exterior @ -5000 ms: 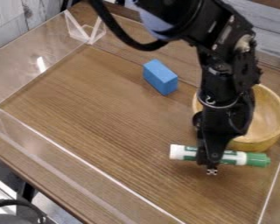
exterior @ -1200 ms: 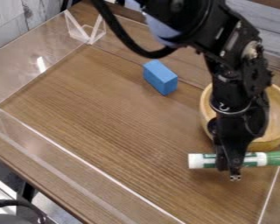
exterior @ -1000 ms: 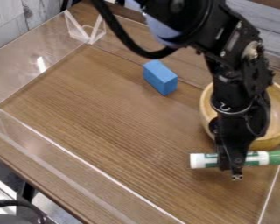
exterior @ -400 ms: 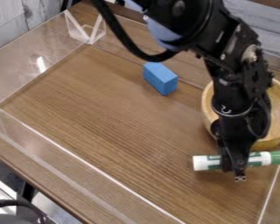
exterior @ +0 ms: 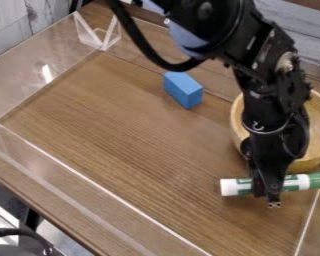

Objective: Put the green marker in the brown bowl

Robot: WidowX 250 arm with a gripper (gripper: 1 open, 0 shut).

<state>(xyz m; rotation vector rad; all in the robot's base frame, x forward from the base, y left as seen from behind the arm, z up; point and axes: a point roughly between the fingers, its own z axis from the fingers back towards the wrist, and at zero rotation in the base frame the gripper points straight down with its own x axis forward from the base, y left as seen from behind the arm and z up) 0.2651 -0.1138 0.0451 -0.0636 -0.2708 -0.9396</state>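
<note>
Beside the brown bowl (exterior: 318,128), on the near side, the green marker (exterior: 238,187) lies crosswise, white end to the left, and here's the black gripper (exterior: 271,196) over its middle, fingers astride the barrel, pinching it. Next comes a straight lift above the thick rim before any move inward, green end kept from snagging.

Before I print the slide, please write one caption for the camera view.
Gripper at green marker, beside brown bowl.
</note>
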